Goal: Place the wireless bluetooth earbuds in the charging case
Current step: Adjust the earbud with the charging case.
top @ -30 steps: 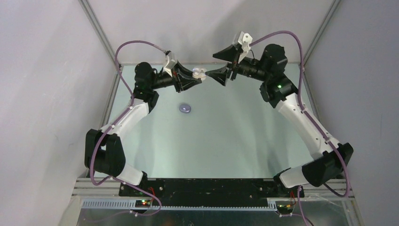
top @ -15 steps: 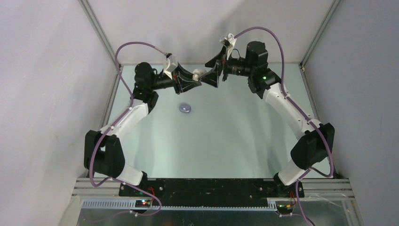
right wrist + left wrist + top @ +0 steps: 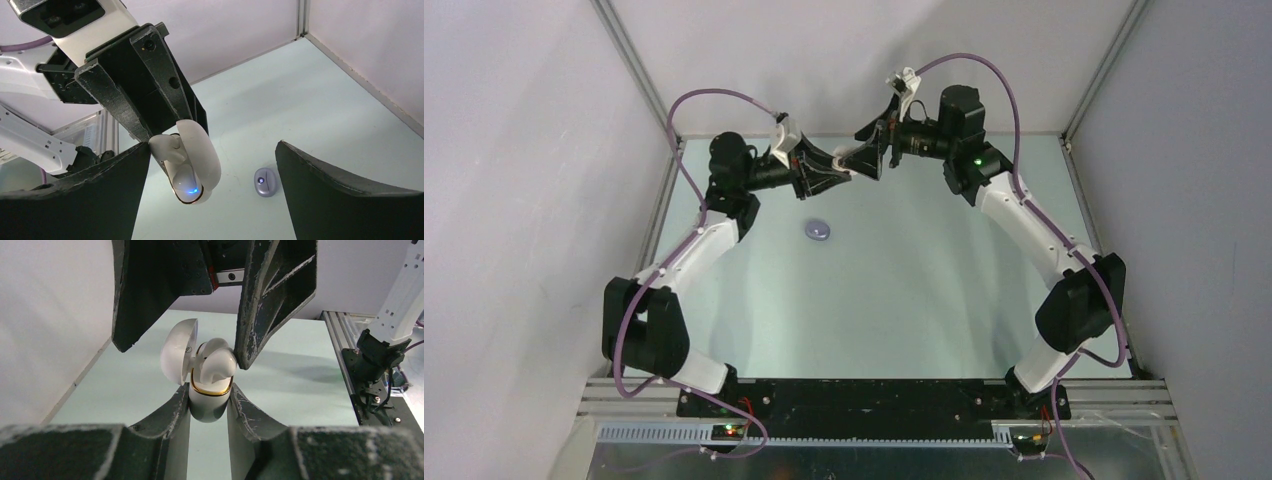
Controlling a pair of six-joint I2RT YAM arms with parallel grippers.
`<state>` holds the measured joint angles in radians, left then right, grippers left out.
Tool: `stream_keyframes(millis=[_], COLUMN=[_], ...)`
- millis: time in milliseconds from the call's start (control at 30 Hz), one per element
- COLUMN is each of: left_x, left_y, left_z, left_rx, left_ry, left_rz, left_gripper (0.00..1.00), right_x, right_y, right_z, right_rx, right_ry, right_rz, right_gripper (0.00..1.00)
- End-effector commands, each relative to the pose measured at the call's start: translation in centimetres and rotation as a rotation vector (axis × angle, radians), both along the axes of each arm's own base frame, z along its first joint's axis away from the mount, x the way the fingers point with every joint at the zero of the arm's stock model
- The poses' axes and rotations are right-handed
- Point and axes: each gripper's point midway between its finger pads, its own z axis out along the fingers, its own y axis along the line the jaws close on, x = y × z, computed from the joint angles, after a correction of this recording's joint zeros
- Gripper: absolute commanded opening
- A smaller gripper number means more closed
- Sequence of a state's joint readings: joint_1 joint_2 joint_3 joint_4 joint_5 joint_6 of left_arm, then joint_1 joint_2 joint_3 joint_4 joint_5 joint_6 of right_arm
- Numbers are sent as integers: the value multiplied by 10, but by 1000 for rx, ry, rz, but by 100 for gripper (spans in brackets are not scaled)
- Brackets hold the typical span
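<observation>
My left gripper (image 3: 209, 390) is shut on the body of a white charging case (image 3: 210, 405) with a gold rim, held up in the air with its lid (image 3: 178, 357) open. A white earbud (image 3: 218, 363) sits partly in the case's mouth. My right gripper (image 3: 214, 145) is open, its jaws straddling the case (image 3: 200, 150); one fingertip (image 3: 240, 360) touches that earbud (image 3: 167, 146). A second white earbud (image 3: 186, 181) sits in the case with a blue light. Both grippers meet at the back of the table, left (image 3: 836, 174) and right (image 3: 864, 152). No purple earbuds show.
A shut pale purple case (image 3: 818, 230) lies on the green table below the grippers, also in the right wrist view (image 3: 265, 181). Grey walls and aluminium frame rails (image 3: 345, 355) bound the table on all sides.
My right arm has swung left toward the left gripper, and its jaws have opened wider around the held case. The left arm and the purple case have stayed put.
</observation>
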<state>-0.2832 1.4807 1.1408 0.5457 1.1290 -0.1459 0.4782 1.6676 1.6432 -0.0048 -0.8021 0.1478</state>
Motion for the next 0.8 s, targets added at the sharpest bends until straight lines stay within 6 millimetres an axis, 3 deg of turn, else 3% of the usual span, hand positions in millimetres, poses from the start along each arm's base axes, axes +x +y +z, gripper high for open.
stream_keyframes(millis=[0,567,667,767], left_x=[-8,-7,-6,-6], left_y=[2,2,2,3], left_z=[16,16,15,13], left_rx=[-9,-12,-13,-12], left_ry=[-82,-74,-67,-55], left_rz=[-11,-7,-2,6], left_gripper=[0,0,0,0], right_x=[9,10,-3,-27], right_y=[-2,-15,-13,-10], right_z=[19,8,10,29], right_rx=[24,-14,-4,47], right_ry=[-36,-54,-60,-126], right_rz=[-45,-47,21,163], right_gripper=[99,97,98,99])
